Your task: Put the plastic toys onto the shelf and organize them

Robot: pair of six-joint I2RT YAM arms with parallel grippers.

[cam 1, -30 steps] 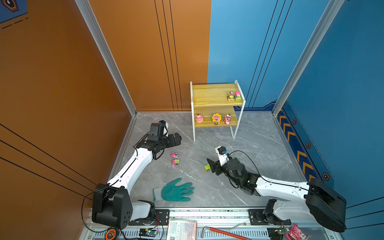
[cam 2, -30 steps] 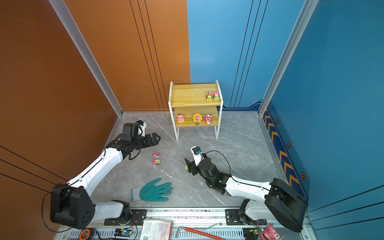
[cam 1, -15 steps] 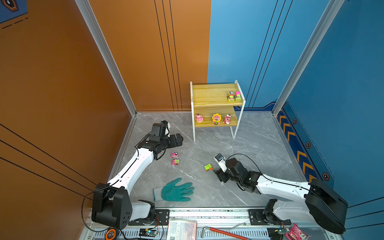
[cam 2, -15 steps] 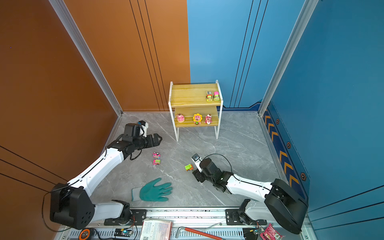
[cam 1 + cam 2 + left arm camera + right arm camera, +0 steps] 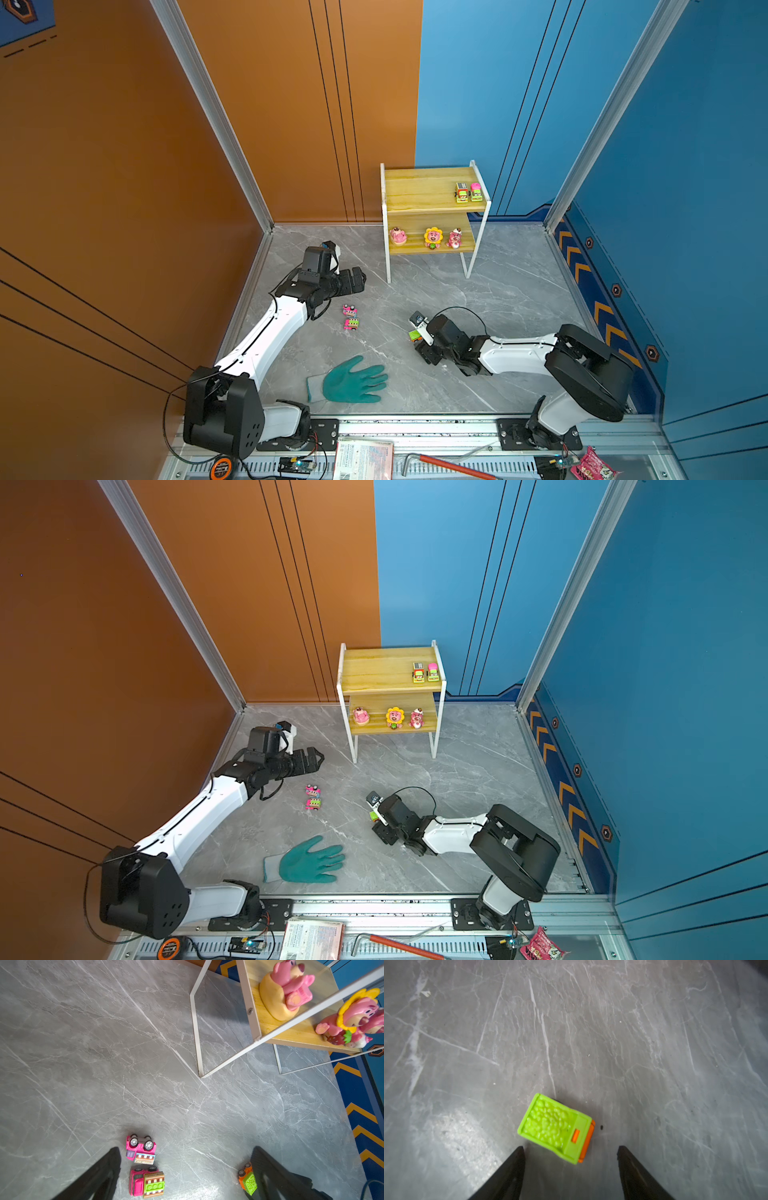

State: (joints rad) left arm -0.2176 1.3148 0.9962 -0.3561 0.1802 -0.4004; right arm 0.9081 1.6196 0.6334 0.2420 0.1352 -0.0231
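Only the right wrist view shows the small green and orange plastic toy car point(image 5: 556, 1128) whole, on the grey floor point(image 5: 633, 1043) just past the right claw point(image 5: 570, 1148), which gapes empty. In both top views that claw half hides it. The left claw point(image 5: 186, 1148) gapes empty too.

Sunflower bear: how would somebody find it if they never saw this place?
Look for the yellow shelf by the back wall. On its lower board stand three pink bears; the sunflower bear is the middle one, the only one with yellow petals round its face.
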